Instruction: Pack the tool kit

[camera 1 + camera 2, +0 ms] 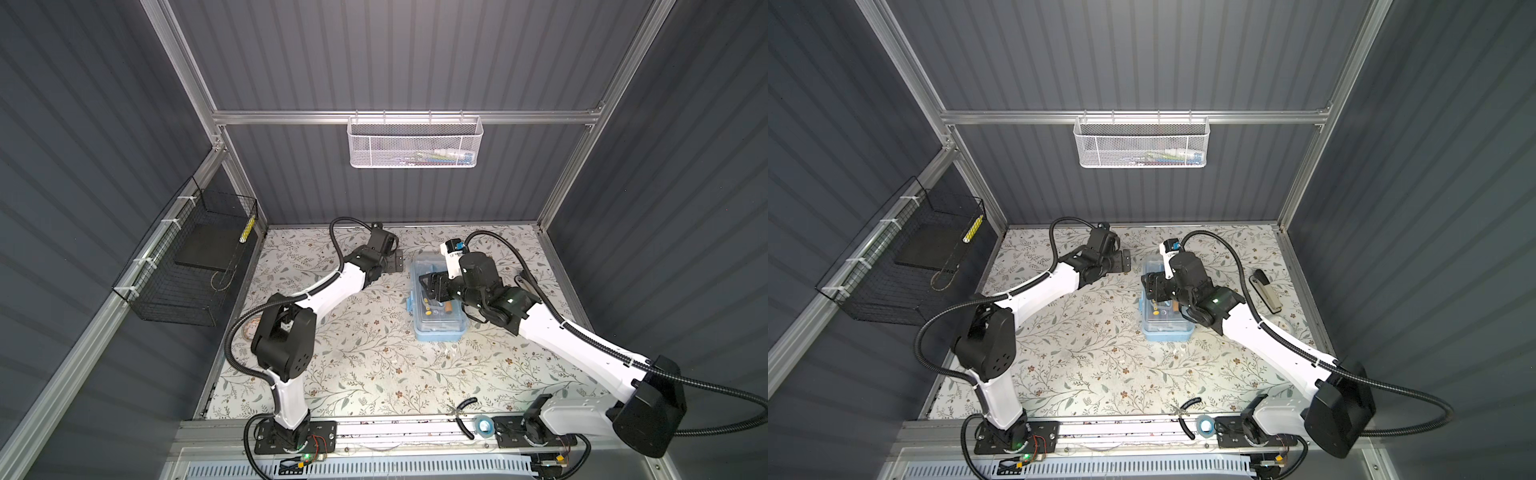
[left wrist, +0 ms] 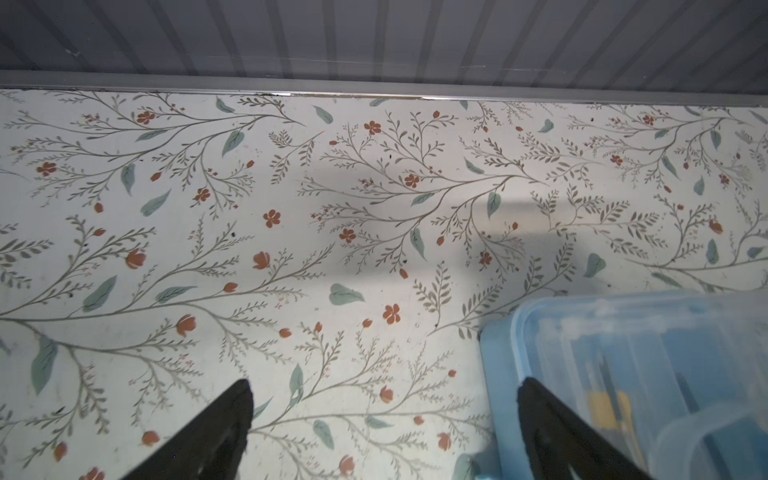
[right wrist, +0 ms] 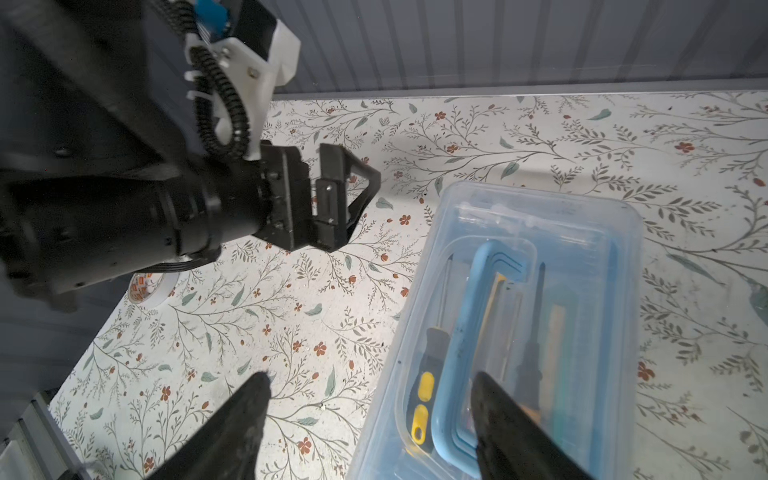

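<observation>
Tool kit (image 1: 440,328) sits mid-worktop, slightly toward the right arm's side; clear lid (image 3: 540,216) on, blue handle (image 3: 478,332) folded flat, yellow-and-black screwdriver (image 3: 422,395) and other slim tools visible inside; cannot tell whether the lid is latched.

Left gripper (image 2: 384,388): jaws wide open, empty, held well above the worktop by the kit's far corner; one finger just beside the box wall, touching or not I cannot tell. Right gripper (image 3: 370,378): jaws apart, holding nothing, above the kit's long edge; one finger over the handle, the other over bare worktop (image 3: 291,332).

Risks, as I judge them:
- right jaws closing here would straddle the box wall; likely to pinch lid edge and wall together, skew the lid or drag the box;
- box looks light and the worktop smooth; any sideways brush from the left finger at the corner probably slides or turns it, spoiling the right arm's aim;
- if the lid is unlatched, lifting by the handle could pop it and spill tools;
- handle lies flat on the lid; little room for a finger underneath, so a grab may slip;
- both wrists sit near each other by the kit; a reach across risks a knock.
</observation>
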Controlling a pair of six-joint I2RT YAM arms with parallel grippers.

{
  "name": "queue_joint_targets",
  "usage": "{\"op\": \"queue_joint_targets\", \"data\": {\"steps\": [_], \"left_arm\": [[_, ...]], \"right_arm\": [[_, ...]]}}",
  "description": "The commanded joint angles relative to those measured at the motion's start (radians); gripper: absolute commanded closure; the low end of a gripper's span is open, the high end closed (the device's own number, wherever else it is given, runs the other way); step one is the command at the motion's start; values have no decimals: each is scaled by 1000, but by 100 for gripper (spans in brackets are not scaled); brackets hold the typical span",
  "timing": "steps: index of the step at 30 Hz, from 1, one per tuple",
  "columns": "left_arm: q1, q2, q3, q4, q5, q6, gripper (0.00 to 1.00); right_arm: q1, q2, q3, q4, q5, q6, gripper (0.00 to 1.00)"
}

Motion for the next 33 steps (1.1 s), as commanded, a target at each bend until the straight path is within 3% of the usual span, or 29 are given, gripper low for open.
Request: {"op": "queue_joint_targets", "data": {"steps": [1,4,7,10,14,19,23,27,31,33], "left_arm": [[-4,-114,-221,223,11,111,0],[-4,-234,-409,417,61,114,0],[-4,-286,-468,441,139,84,0],[-6,-261,-443,346,237,85,0],[-12,-271,-568,466,228,26,0],[-12,-246,-602,450,226,9,1],[-15,-237,-632,484,277,0,2],[-20,-232,-659,521,308,-16,6],[-27,-208,-661,528,333,-31,9],[-32,-200,-663,533,341,-32,11]], "right_arm": [[-14,2,1,7,-29,-10,24],[-42,-6,-13,-13,-54,15,25],[-90,-13,-40,-21,-102,49,26],[-118,-16,-68,-21,-131,57,27],[-128,-19,-79,-39,-132,47,29],[-136,-24,-84,-33,-154,48,32],[-122,27,3,-148,-48,39,36],[-120,47,16,-146,-30,20,43],[-120,71,18,-94,-81,31,61],[-120,92,28,-92,-87,34,64]]}}
